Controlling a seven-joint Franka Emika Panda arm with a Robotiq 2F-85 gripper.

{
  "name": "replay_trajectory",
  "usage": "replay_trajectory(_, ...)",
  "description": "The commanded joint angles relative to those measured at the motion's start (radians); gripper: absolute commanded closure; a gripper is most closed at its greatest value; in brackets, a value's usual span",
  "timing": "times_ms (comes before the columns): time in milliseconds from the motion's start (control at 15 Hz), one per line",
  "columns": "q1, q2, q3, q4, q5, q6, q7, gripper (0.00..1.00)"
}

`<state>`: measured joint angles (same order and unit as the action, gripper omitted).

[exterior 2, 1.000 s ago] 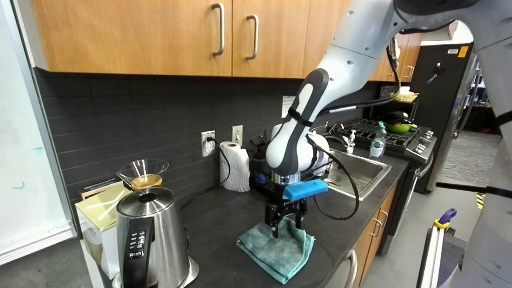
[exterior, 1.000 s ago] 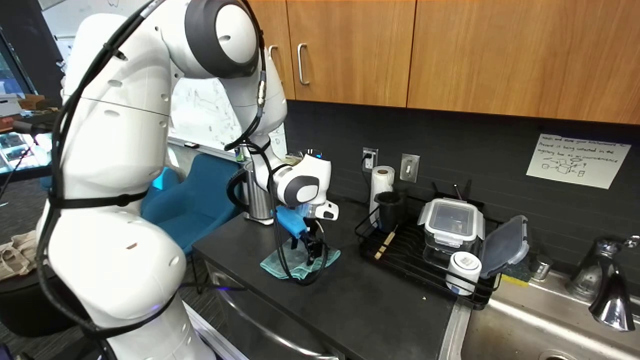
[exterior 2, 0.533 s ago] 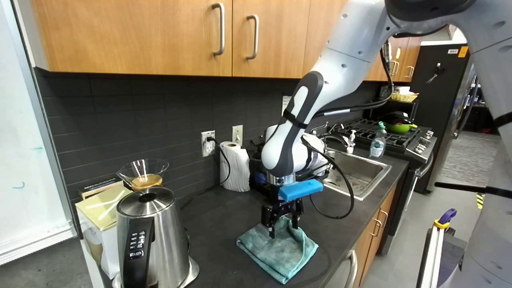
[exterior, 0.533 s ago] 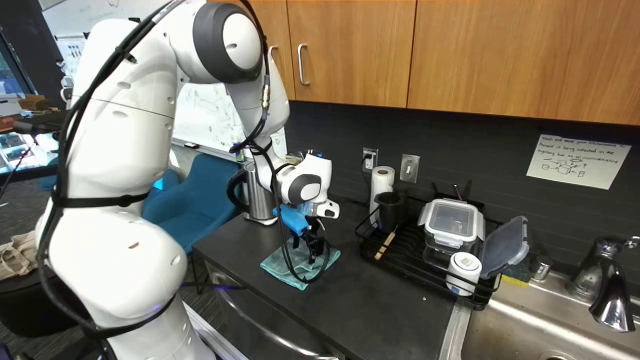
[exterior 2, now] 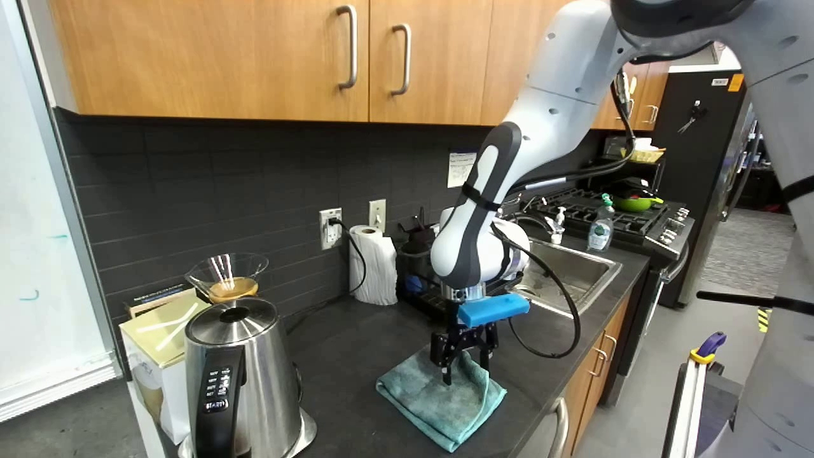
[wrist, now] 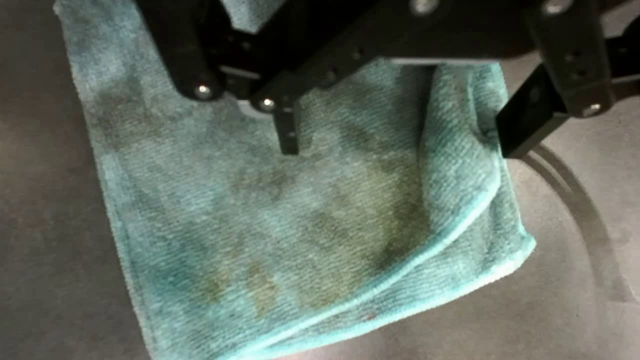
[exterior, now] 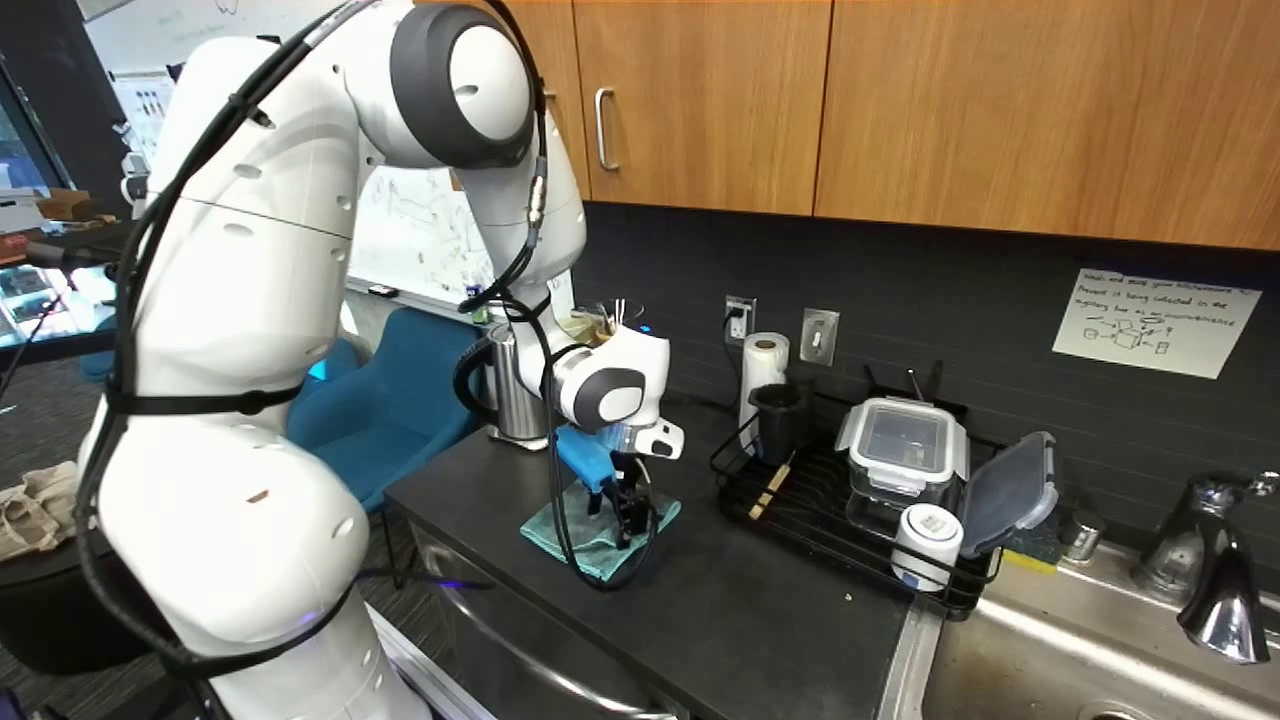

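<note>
A teal cloth with brownish stains (exterior 2: 439,410) lies on the dark counter, one side folded up into a soft ridge. My gripper (exterior 2: 467,372) points down over it, jaws wide apart. In the wrist view the gripper (wrist: 404,150) straddles that ridge: the left fingertip (wrist: 288,137) is over the flat part of the cloth (wrist: 225,190), the right fingertip (wrist: 530,117) at its folded edge. Nothing is pinched between them. Whether the tips touch the cloth I cannot tell. A blue piece (exterior: 585,457) sits on the gripper's mount, and a black cable loops beside it.
A steel kettle (exterior 2: 254,375) and a box (exterior 2: 159,356) stand at one end of the counter (exterior: 760,610). By the wall are a paper towel roll (exterior: 763,375) and a black dish rack (exterior: 800,535) with containers. Beyond lies the sink (exterior: 1000,670).
Over the last half second my gripper has shifted a little towards the sink and lower over the cloth. Earlier, one cloth corner spread out slightly. The jaws have stayed apart.
</note>
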<state>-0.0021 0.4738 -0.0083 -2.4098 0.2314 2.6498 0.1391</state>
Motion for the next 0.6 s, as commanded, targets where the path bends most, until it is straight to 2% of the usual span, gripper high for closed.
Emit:
replay_trajectory(0,-0.007,0.000,0.007,0.001,-0.006,-0.001,0.005,0.00)
replay_trajectory(400,-0.008,0.002,0.010,0.004,-0.003,-0.002,0.004,0.00)
replay_trajectory(467,-0.014,0.002,0.015,0.003,0.001,-0.002,-0.007,0.25)
replay_trajectory(533,-0.013,0.004,0.012,0.005,-0.001,-0.003,-0.003,0.26)
